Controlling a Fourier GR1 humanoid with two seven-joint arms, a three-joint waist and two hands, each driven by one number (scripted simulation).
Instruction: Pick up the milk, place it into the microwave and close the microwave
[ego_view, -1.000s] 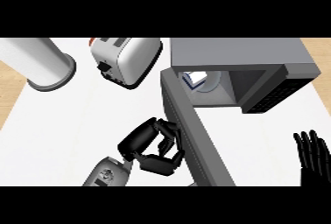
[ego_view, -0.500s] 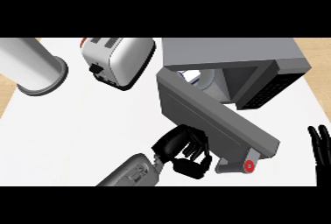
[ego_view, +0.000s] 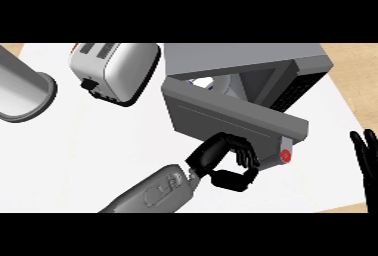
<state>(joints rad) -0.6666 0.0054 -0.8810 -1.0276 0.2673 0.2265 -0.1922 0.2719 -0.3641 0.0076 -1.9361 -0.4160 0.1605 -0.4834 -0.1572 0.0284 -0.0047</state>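
Observation:
The grey microwave (ego_view: 244, 57) stands at the back right, and its door (ego_view: 221, 112) is swung most of the way towards the opening. Through the remaining gap a bit of the white milk carton (ego_view: 215, 84) shows inside the cavity. My left hand (ego_view: 224, 159) is against the door's outer face near its free edge, fingers curled and holding nothing. A red round mark (ego_view: 285, 156) sits on the door's end just right of that hand. My right hand (ego_view: 365, 159) rests at the right edge, fingers straight and pointing up.
A white toaster (ego_view: 118, 70) stands left of the microwave. A tall grey cylinder (ego_view: 22, 92) lies at the far left. The white counter (ego_view: 88, 155) spreads in front, with its wooden border at the right.
The microwave door has swung from wide open towards the cavity. My left hand has followed it to the right, staying against its outer face. The right hand has stayed at the edge.

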